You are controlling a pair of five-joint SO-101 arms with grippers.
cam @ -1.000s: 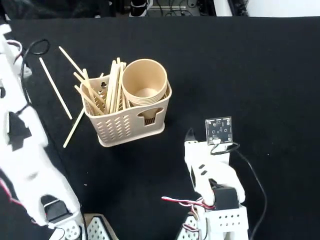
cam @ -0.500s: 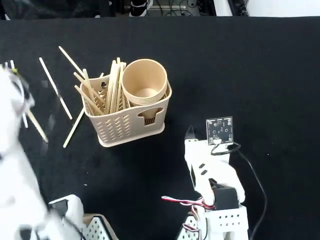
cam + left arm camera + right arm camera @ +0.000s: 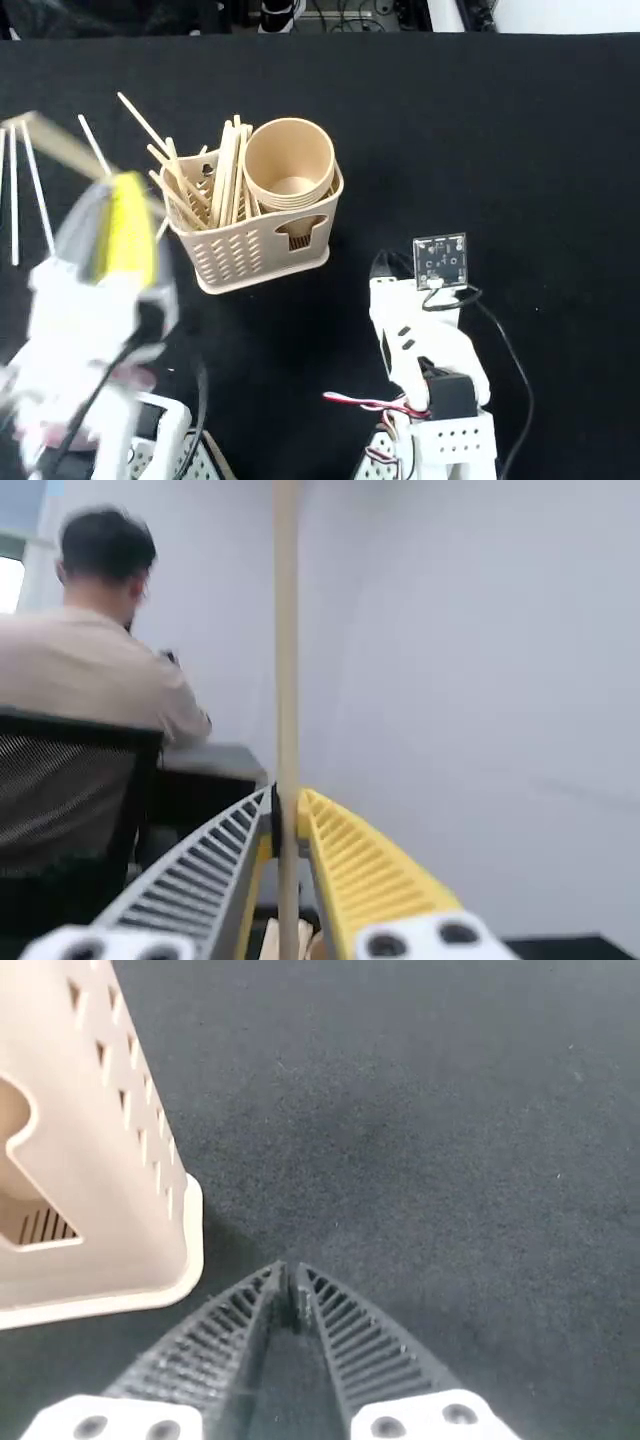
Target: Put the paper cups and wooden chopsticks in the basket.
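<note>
Left yellow-and-grey gripper (image 3: 287,815) clamps pale wooden chopstick (image 3: 287,630): likely light, stiff, slick, best held mid-shaft; right black gripper (image 3: 291,1285) closed, empty, near beige slotted basket (image 3: 255,255)

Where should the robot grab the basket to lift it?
Probably the rim above the handle hole in the basket wall facing the arms, coming down from above. That wall is thin and upright, so the right pincer fits over it; the cups sit close behind, leaving little room.
</note>
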